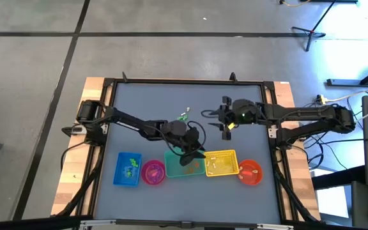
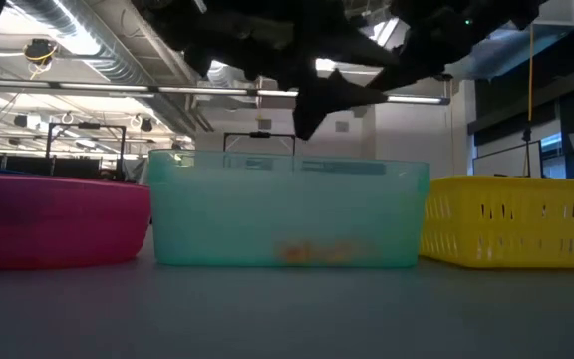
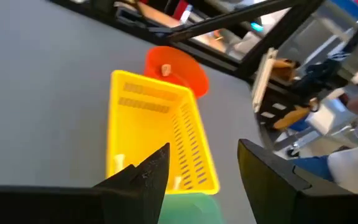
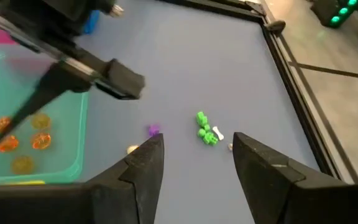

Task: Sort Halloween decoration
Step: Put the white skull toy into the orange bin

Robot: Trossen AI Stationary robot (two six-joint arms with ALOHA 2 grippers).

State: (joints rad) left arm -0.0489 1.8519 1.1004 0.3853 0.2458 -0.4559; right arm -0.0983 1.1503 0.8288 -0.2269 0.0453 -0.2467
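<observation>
Loose trinkets lie on the grey table: a green cluster [image 4: 205, 132] [image 1: 184, 116], a purple one [image 4: 154, 130] and a small white one [image 4: 218, 134]. Orange trinkets [image 4: 18, 140] [image 2: 312, 251] rest on the floor of the teal container [image 1: 171, 167]. My left gripper [image 1: 193, 153] [image 3: 204, 149] hangs open above the teal container's right end, with nothing between its fingers. My right gripper [image 1: 224, 124] [image 4: 197, 138] is open in the air to the right of the loose cluster and touches nothing.
Along the near side stands a row of containers: a blue box [image 1: 128, 169], a pink bowl [image 1: 153, 171], the teal container, a yellow basket [image 1: 222, 163] and an orange bowl [image 1: 250, 171]. The far half of the table [image 1: 145, 102] offers free room. A black frame rims the table.
</observation>
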